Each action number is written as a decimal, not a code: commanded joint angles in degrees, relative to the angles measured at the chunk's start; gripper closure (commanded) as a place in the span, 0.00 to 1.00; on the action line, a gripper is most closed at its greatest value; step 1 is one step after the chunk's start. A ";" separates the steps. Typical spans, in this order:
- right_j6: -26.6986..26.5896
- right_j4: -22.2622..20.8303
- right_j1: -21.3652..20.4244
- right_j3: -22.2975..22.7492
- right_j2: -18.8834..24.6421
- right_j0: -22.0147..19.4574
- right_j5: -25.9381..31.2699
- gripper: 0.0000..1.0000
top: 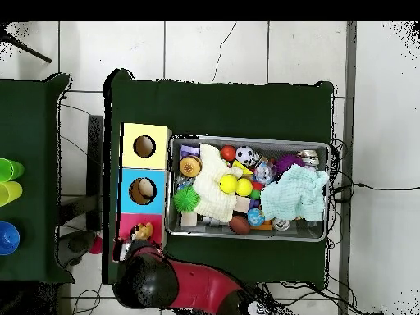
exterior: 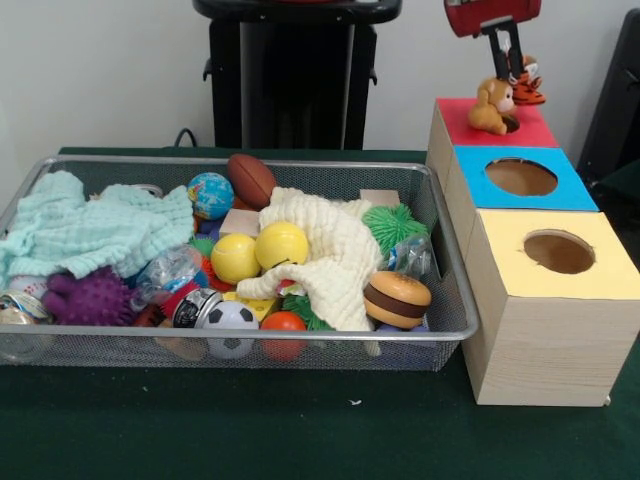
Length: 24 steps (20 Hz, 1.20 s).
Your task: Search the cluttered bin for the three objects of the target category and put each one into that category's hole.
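The wire-mesh bin (exterior: 250, 162) lies on the green table, full of balls, cloths and toys; it also shows in the overhead view (top: 246, 139). A tan-brown plush (exterior: 492, 105) sits on the red-faced box at the edge of its round hole (exterior: 512, 125), and shows in the overhead view too (top: 144, 231). My gripper (exterior: 512, 72) hangs above the far side of that box. It looks shut on the orange striped tiger plush (exterior: 528, 86), which it holds just above the red face. A third plush does not show in the bin.
The blue-faced box (exterior: 520, 178) and the yellow-faced box (exterior: 558, 252) stand in a row with the red one, right of the bin. In the bin lie a purple spiky ball (exterior: 90, 297), a toy burger (exterior: 396, 299), yellow balls (exterior: 280, 245) and two cloths.
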 commanded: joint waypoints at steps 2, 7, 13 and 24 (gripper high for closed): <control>19.44 -0.79 0.66 1.58 3.76 -1.18 -4.30 1.00; 20.77 0.59 -2.40 1.37 4.69 -1.58 -0.60 1.00; 20.68 0.19 -1.77 0.68 4.09 -1.32 -0.17 1.00; 18.22 -2.39 0.83 0.24 3.80 -2.79 -1.55 1.00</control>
